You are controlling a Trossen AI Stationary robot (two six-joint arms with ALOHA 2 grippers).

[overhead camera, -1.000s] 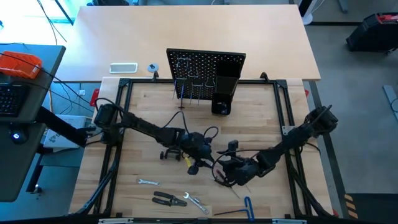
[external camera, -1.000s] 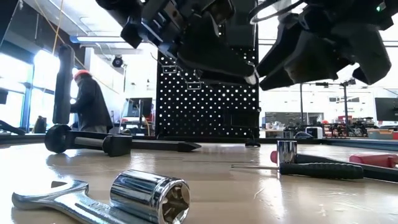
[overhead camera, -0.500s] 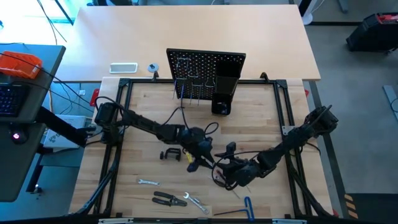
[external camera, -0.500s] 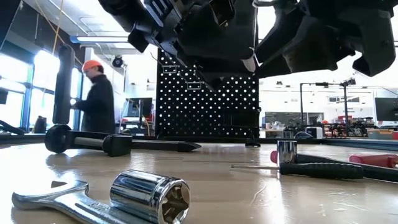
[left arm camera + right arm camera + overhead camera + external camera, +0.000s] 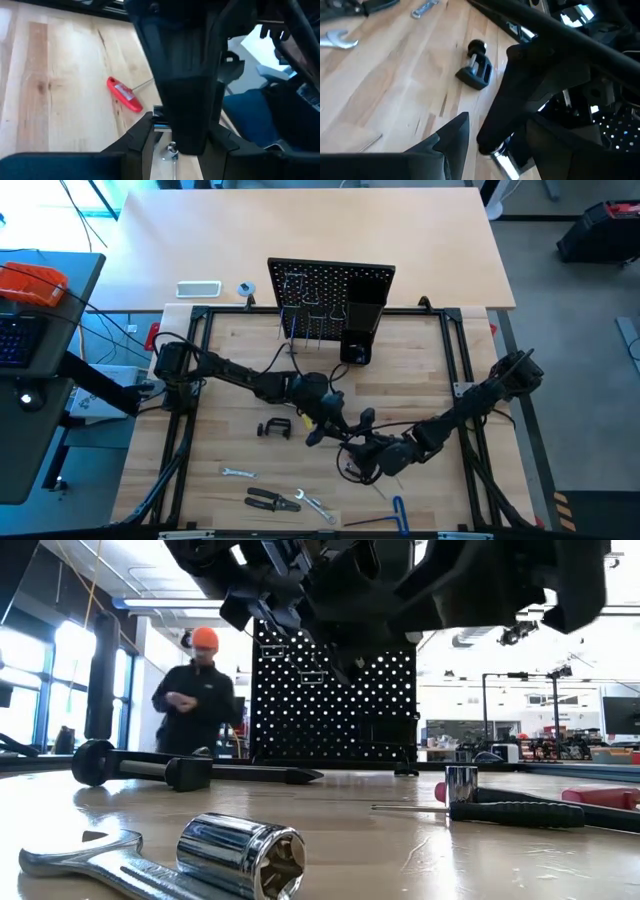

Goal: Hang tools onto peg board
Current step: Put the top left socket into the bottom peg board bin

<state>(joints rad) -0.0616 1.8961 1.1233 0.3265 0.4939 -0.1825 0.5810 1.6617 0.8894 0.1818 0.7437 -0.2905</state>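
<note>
Left gripper (image 5: 318, 432) pinching a chrome socket (image 5: 186, 95) above mid-table, right gripper (image 5: 362, 442) spread just beside it, C-clamp (image 5: 272, 428) lying nearby (jaw empty) — peg board (image 5: 330, 285) upright behind.

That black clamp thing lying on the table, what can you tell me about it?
The C-clamp is a small black C-shaped frame with a screw ending in a round knob, metal by the look of it. It lies on its side on the bare wooden table, left of centre, beside the left arm. Nothing touches it but the tabletop; both grippers are elsewhere.
</note>
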